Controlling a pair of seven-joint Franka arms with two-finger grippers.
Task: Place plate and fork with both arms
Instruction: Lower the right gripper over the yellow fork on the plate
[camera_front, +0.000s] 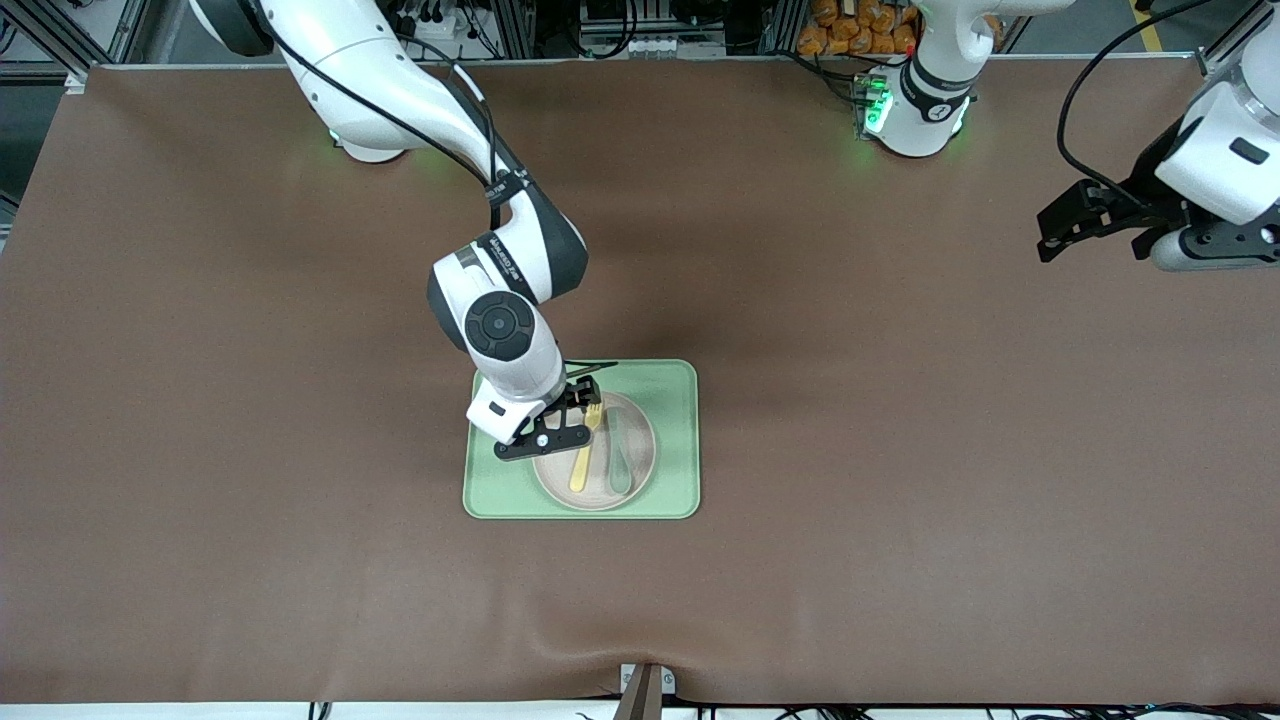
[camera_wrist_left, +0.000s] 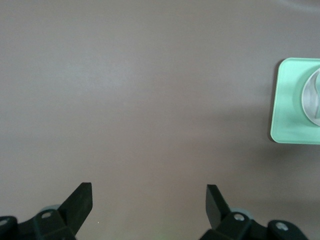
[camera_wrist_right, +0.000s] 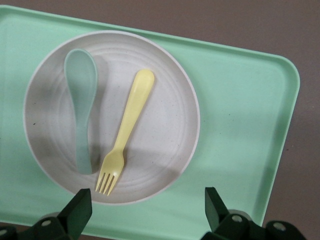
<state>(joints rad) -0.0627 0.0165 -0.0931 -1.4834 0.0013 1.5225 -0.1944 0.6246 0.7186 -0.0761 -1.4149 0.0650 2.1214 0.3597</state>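
The pale plate lies on the light-green tray in the middle of the table. On the plate, side by side, are the pale-yellow fork and a grey-green spoon. My right gripper hangs open over the plate's edge toward the right arm's end, holding nothing. In the right wrist view the fork lies beside the spoon on the plate, its tines toward the open right gripper. My left gripper waits open over bare table at the left arm's end, empty in its wrist view.
A brown mat covers the whole table. The left wrist view shows the tray and a slice of the plate at its edge. A small bracket sits at the table's front edge.
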